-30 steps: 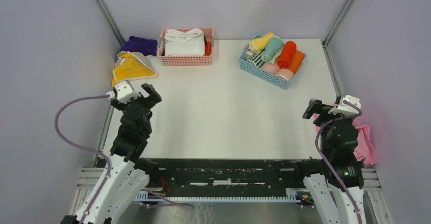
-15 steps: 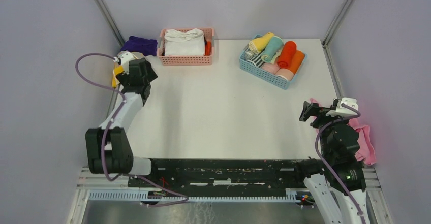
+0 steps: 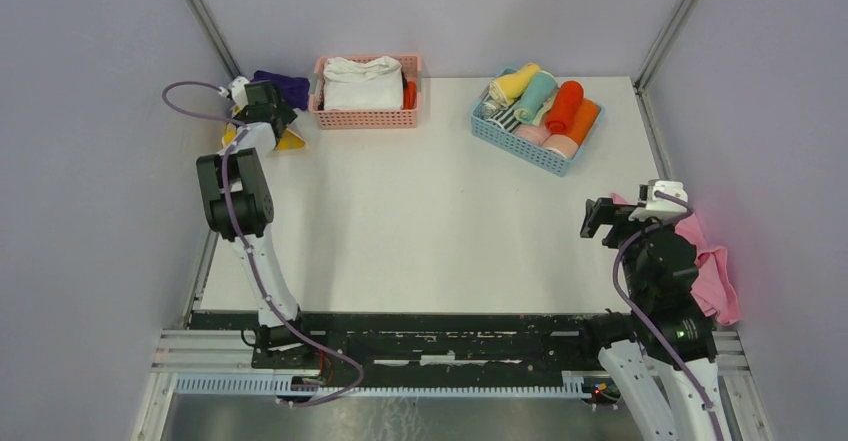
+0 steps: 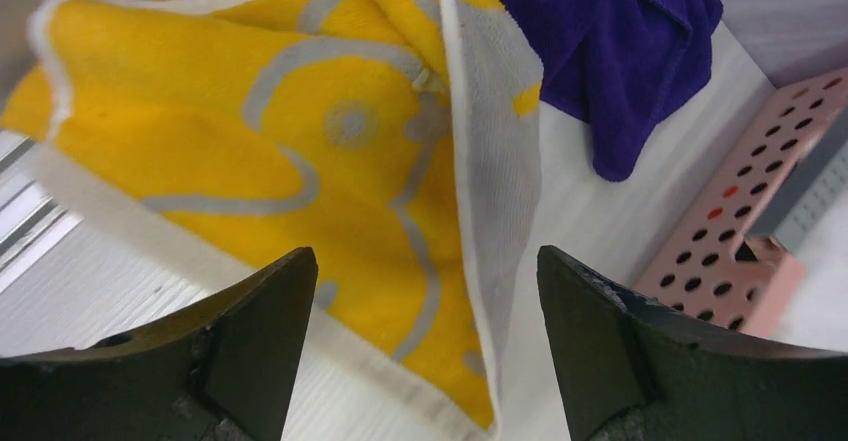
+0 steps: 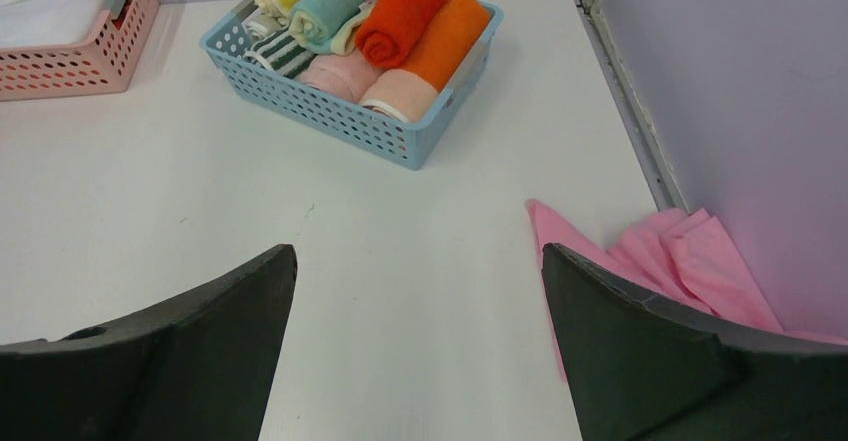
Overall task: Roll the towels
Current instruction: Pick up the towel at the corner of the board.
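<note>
Task barely begun, by my read. Neither towel is rolled. The yellow towel point(image 4: 250, 131) lies loose at the far left corner of the table point(image 3: 430, 221), one flap turned over to show its grey-white back. The purple towel point(image 4: 610, 41) sits bunched right behind it, next to the pink basket point(image 3: 365, 118). Can't tell if the two towels touch.

The left hand point(image 4: 422, 256) is right over the yellow towel, jaws wide apart and straddling the folded edge. Nothing is clamped, so this looks like the reach for the first grasp. Still to do: grab it, pull it to open table, flatten, roll, then the same for the purple one.

The right hand point(image 5: 420, 251) hangs over the near right part of the table, jaws spread, holding nothing and well apart from both towels.

Surface: plain white table, smooth, with bare middle space that looks like enough to roll on. The pink basket holds folded white cloths point(image 3: 360, 86). A blue basket point(image 3: 520, 141) at far right holds rolled towels point(image 3: 565, 106) in several colours. A pink cloth point(image 3: 715, 271) is crumpled at the right edge, beside the right arm.

Room: pale lilac walls point(image 3: 100, 81) close on three sides, with metal posts point(image 3: 205, 21) in the back corners.
</note>
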`<action>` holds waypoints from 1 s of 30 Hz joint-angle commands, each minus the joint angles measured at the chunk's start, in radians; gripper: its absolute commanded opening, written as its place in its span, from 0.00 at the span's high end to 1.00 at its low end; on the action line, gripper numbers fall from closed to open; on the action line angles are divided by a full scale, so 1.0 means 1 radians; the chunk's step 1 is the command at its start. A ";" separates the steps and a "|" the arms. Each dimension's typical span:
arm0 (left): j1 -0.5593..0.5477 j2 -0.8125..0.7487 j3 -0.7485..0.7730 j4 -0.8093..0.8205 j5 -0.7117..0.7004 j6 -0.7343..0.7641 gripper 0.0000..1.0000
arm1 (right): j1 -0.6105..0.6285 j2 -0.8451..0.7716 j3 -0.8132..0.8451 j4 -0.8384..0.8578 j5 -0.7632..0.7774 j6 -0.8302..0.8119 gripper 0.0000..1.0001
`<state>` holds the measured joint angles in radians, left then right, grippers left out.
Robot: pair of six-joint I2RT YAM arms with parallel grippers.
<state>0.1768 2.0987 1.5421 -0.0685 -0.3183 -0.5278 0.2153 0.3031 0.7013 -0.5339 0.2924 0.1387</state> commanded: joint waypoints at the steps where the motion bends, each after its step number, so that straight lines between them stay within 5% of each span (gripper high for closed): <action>1: 0.012 0.150 0.194 -0.026 0.054 -0.072 0.15 | 0.006 0.038 0.006 0.023 -0.050 -0.026 0.00; 5: 0.026 0.252 0.286 -0.040 0.091 -0.097 0.30 | 0.006 0.058 0.011 0.021 -0.073 -0.036 0.00; 9: 0.043 0.238 0.260 -0.023 0.156 -0.115 0.71 | 0.006 0.059 0.009 0.025 -0.078 -0.039 0.00; 12: 0.044 0.092 0.139 0.043 0.196 -0.112 0.87 | 0.006 0.055 0.009 0.026 -0.090 -0.039 0.00; 22: -0.006 -0.569 -0.311 0.030 0.427 -0.293 0.92 | 0.006 -0.007 0.009 0.047 -0.120 -0.024 0.00; 30: -0.295 -0.912 -0.440 0.025 0.459 -0.337 0.90 | 0.013 -0.026 0.013 0.071 -0.168 -0.007 0.00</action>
<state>0.0093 1.2518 1.1347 -0.0715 0.0898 -0.7895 0.2184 0.2779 0.7013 -0.5243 0.1604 0.1158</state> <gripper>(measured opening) 0.097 0.999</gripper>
